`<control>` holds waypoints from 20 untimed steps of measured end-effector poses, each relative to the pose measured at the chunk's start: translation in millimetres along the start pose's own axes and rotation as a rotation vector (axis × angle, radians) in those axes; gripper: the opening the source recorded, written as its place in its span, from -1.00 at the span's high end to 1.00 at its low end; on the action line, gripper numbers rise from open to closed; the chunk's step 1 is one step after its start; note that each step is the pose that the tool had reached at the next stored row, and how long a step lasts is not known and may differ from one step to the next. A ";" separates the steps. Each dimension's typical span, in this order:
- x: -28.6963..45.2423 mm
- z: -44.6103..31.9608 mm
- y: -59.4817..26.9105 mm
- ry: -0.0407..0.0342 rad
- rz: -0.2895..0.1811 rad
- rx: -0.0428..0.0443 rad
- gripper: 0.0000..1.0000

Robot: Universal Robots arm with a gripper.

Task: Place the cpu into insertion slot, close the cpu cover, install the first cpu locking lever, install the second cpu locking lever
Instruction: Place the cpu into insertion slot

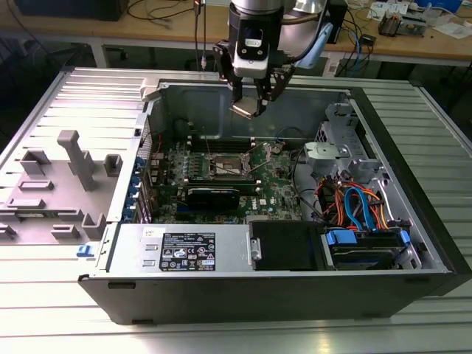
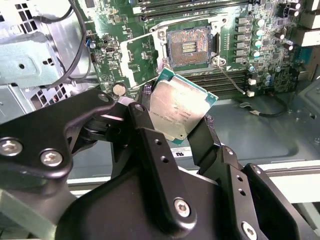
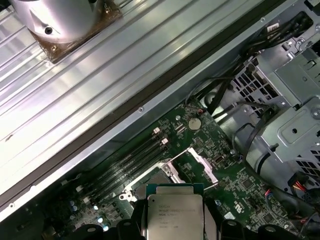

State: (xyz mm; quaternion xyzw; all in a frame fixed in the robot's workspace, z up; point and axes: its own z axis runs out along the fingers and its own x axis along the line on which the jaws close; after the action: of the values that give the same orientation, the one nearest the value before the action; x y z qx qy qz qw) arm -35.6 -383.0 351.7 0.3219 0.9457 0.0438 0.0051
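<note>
Ribbed metal tabletop (image 1: 221,341) carries an open computer case (image 1: 243,295) lying on its side, interior facing up. A green motherboard (image 1: 284,184) sits on the case floor, toward the exterior view's left of the drive cage and its coloured cables.

The tool (image 1: 251,110) hangs over the far part of the case opening, above the motherboard and well clear of it. In the second wrist view its two black fingers (image 2: 145,132) are clamped against opposite edges of the cpu (image 2: 182,107). The chip is tilted, silver-grey top toward that camera and green edge showing. The first wrist view shows the same grip, with the cpu (image 3: 175,217) between the finger ends.

The cpu cover (image 3: 204,164) is swung up and open, standing at an angle beside the socket.

The insertion slot (image 2: 189,46) lies bare, its dark contact field exposed inside a silvery rim. The cpu is apart from it, in the air and not seated. In the exterior view the insertion slot (image 1: 230,166) lies below the tool and nearer the camera.

A thin wire lever (image 2: 231,79) juts out unlatched from one slot corner.
</note>
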 end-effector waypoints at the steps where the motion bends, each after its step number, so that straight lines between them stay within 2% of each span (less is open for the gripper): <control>1: 0.0 0.0 0.0 -0.0003 0.004 -0.0001 -0.09; 17: 0.0 0.5 -0.1 -0.0043 0.051 -0.0009 -0.09; 20: 0.0 0.7 -0.2 -0.0061 0.072 -0.0014 -0.09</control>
State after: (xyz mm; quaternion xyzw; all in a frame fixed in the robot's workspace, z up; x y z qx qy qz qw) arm -35.7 -383.2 351.0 0.3557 0.9335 0.0437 0.0066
